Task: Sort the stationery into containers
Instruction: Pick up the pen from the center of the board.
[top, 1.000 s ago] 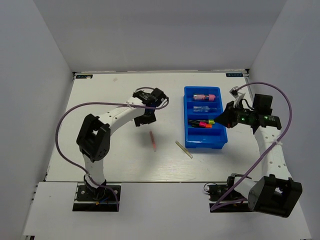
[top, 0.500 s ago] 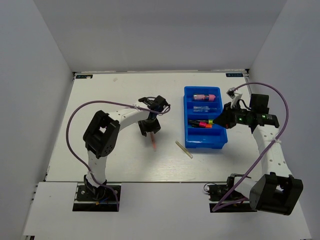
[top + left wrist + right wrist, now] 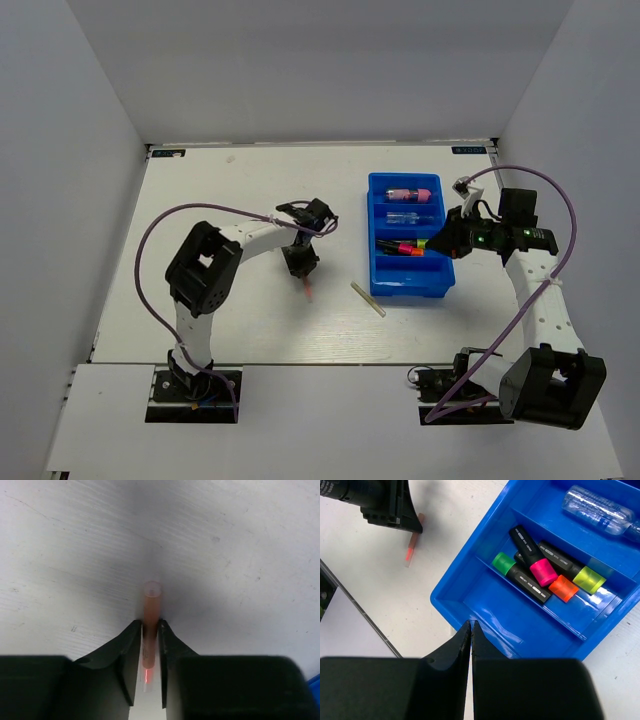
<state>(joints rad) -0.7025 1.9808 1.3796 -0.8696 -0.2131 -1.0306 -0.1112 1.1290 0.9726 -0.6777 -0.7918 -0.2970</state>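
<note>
A thin pale orange stick (image 3: 151,611) lies on the table and also shows in the top view (image 3: 307,289). My left gripper (image 3: 300,260) is down on its far end, with the jaws closed against both its sides (image 3: 151,626). A second pale stick (image 3: 367,298) lies left of the blue tray (image 3: 412,278). The tray holds a pink tube (image 3: 410,193), a clear bottle (image 3: 403,215) and several highlighters (image 3: 400,247). My right gripper (image 3: 441,243) is shut and empty above the tray's rim (image 3: 471,624); the highlighters (image 3: 540,565) and the bottle (image 3: 597,509) lie beyond it.
The tray's nearest compartment (image 3: 520,620) holds nothing. White walls close the table at the back and both sides. Purple cables loop off both arms. In the right wrist view my left gripper (image 3: 385,502) stands over the orange stick (image 3: 412,544).
My left gripper has swung right and toward the near edge, coming down onto the orange stick with its jaws at its sides. My right gripper holds still.
</note>
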